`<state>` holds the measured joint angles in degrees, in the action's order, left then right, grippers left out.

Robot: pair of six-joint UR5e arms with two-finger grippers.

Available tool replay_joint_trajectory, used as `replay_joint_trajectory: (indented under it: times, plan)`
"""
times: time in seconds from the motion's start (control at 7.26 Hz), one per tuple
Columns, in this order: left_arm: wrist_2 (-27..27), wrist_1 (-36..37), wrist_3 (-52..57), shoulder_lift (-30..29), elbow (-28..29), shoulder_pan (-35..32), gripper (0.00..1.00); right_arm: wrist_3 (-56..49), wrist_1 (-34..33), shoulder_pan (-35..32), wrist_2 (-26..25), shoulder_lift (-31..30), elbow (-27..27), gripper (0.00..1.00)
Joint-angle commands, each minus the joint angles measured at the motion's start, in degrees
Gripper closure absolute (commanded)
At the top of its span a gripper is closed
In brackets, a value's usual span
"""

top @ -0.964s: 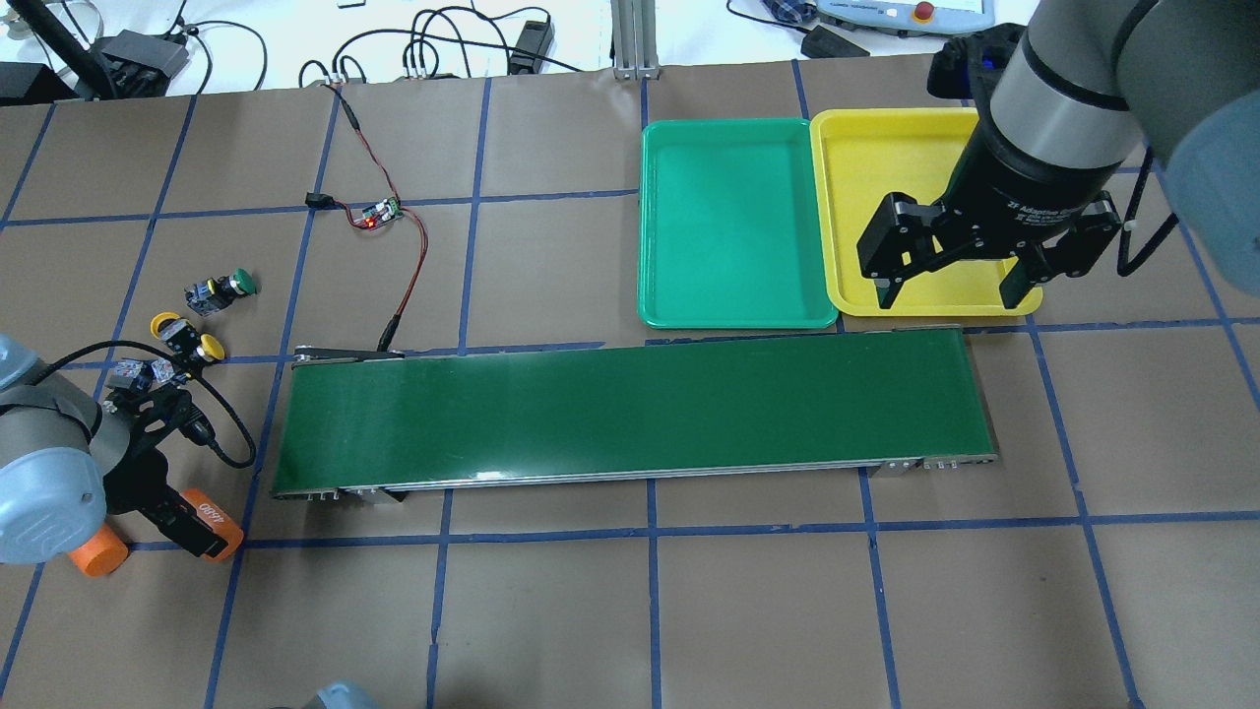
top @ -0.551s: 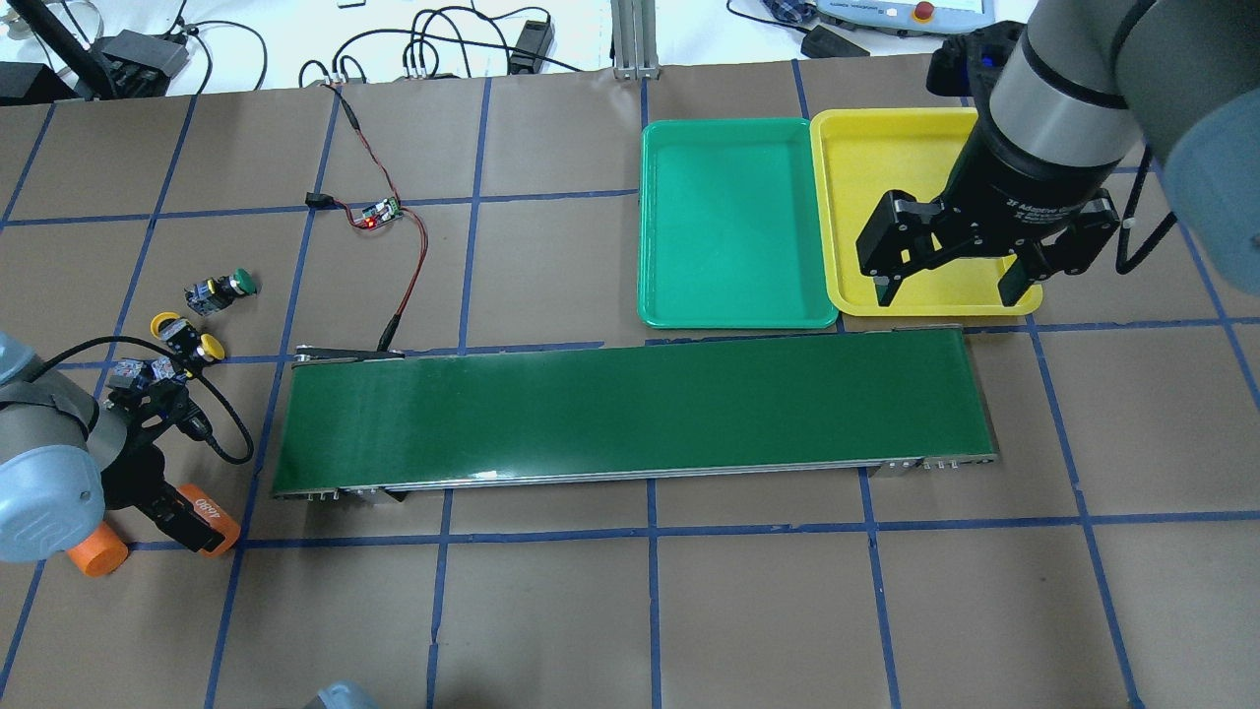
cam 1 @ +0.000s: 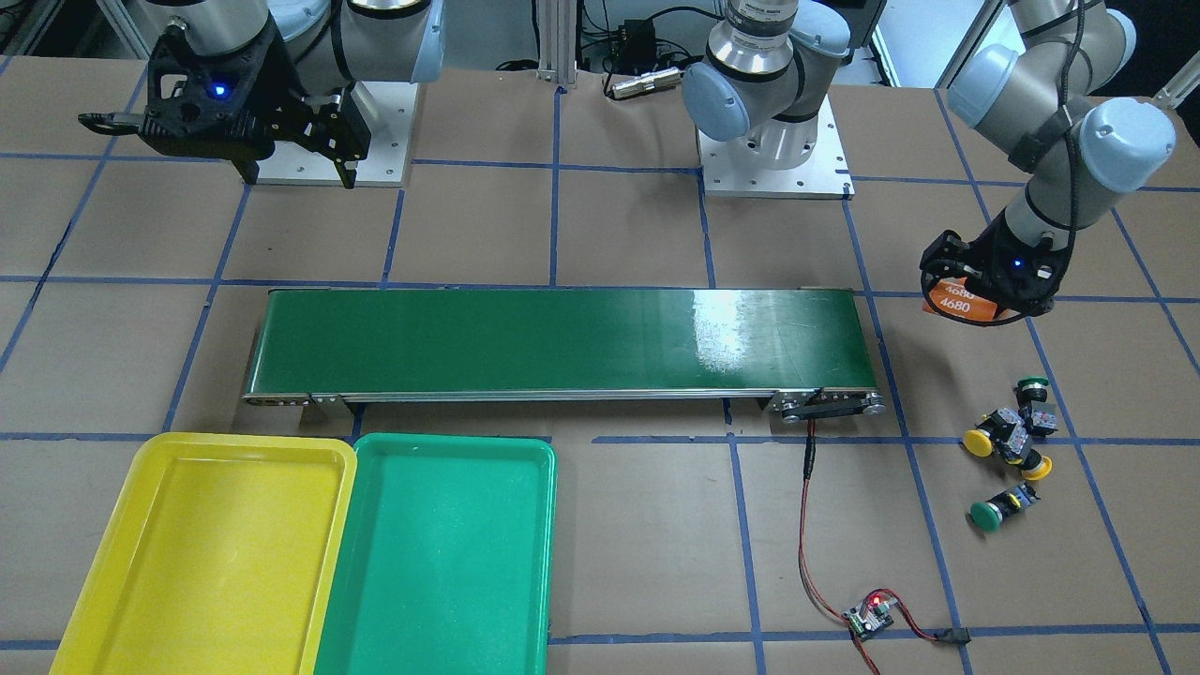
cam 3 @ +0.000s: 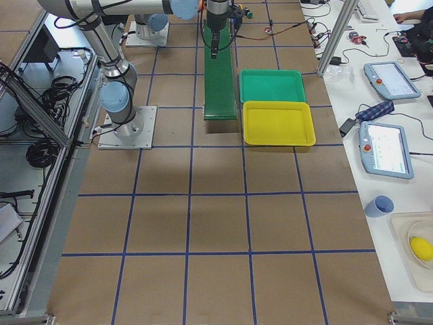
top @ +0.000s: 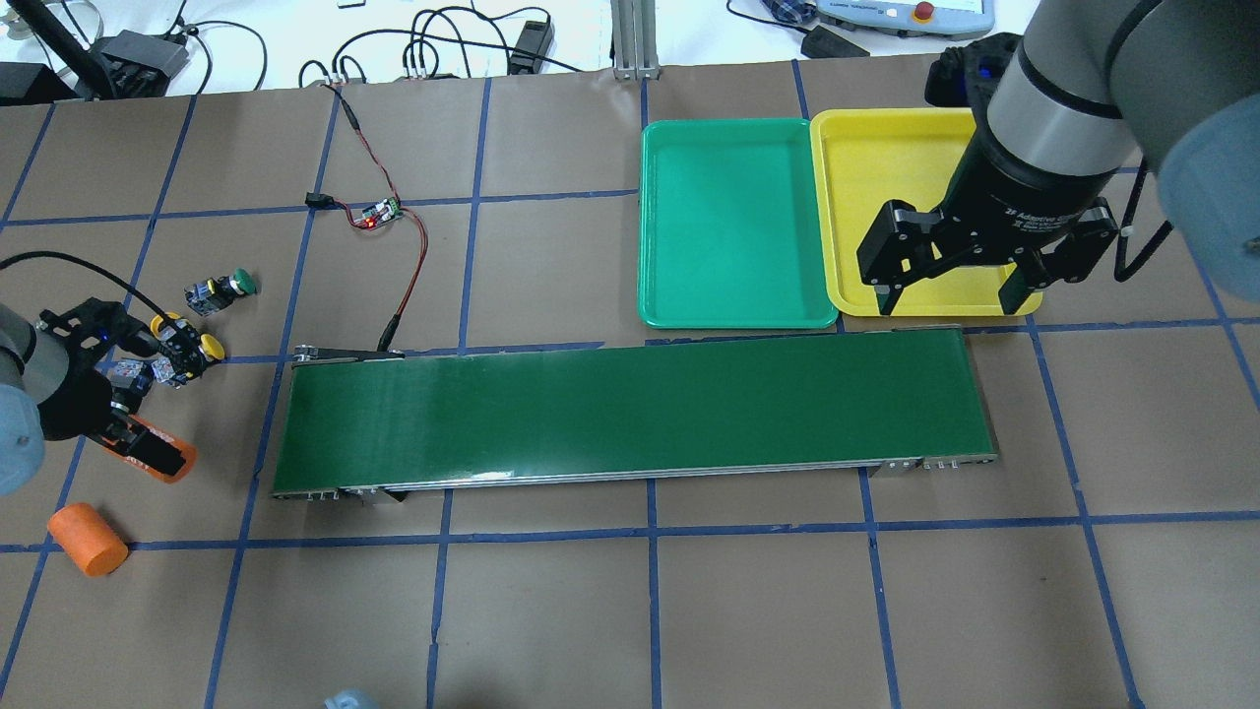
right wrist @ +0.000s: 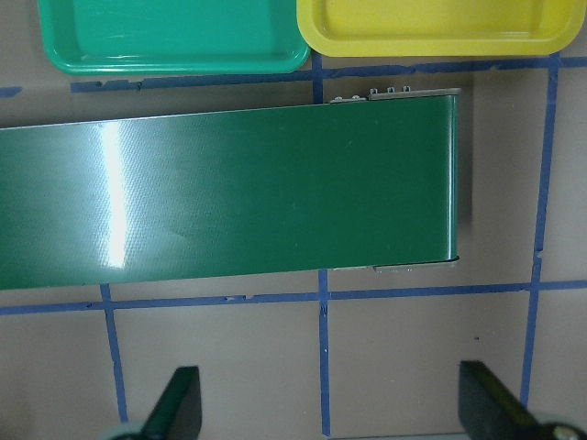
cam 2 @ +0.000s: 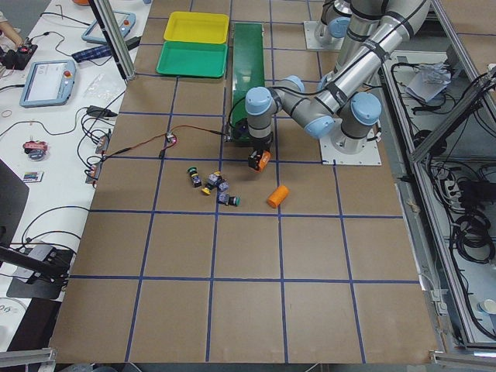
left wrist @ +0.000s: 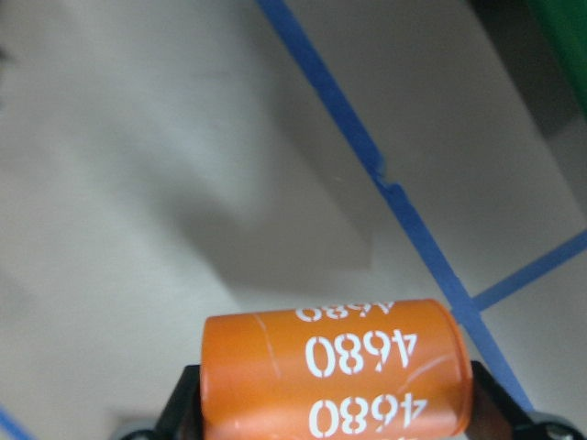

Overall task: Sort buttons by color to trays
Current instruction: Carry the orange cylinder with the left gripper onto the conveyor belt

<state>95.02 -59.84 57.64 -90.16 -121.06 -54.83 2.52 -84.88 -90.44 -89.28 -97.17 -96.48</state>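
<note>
Buttons (top: 207, 347), all four, lie clustered near the overhead view's left edge, off the belt's (top: 630, 414) left end. Just below them, the left gripper (top: 148, 448) clamps an orange cylinder (left wrist: 335, 367) printed 4680. The right gripper (top: 947, 300) hangs spread wide near the belt's right end, with the yellow and green trays off to one side.

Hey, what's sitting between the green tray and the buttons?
In the overhead view, a small circuit board and its red wire lie between the green tray and the buttons.
</note>
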Motion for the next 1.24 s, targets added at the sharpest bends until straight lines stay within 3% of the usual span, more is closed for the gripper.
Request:
replay_joint_trajectory:
  times: [0.0, 0.28, 0.41, 0.69, 0.83, 0.96, 1.1]
  plan:
    - [-5.0, -11.4, -24.5, -1.3, 9.9, -9.5, 1.0, -0.1, -0.2, 0.1, 0.1, -0.1, -2.6, 0.0]
    - [-11.6, -11.3, -42.3, -2.7, 8.7, -18.6, 1.0, -0.5, -0.5, 0.1, 0.2, -0.1, -2.6, 0.0]
    - [-11.4, -11.4, -44.4, -2.9, 7.3, -22.2, 1.0, -0.7, -1.4, 0.3, 0.4, -0.1, -2.2, 0.0]
    - [-11.3, -8.9, -44.6, -3.3, 5.0, -22.9, 1.0, -0.8, -8.6, 0.4, 0.3, 0.0, -2.4, 0.0]
    - [-11.2, -9.0, -44.5, -3.1, 4.0, -22.9, 0.95, -0.2, -8.6, 0.4, 0.2, 0.1, -2.7, 0.0]
    - [-11.3, -8.7, -43.6, -3.2, 2.3, -22.8, 0.49, 0.2, -8.9, 0.4, 1.3, 0.1, -2.7, 0.0]
    - [-11.4, -8.6, -42.5, -3.4, 2.7, -22.8, 0.31, 0.2, -9.0, 0.4, 1.3, 0.1, -2.7, 0.0]
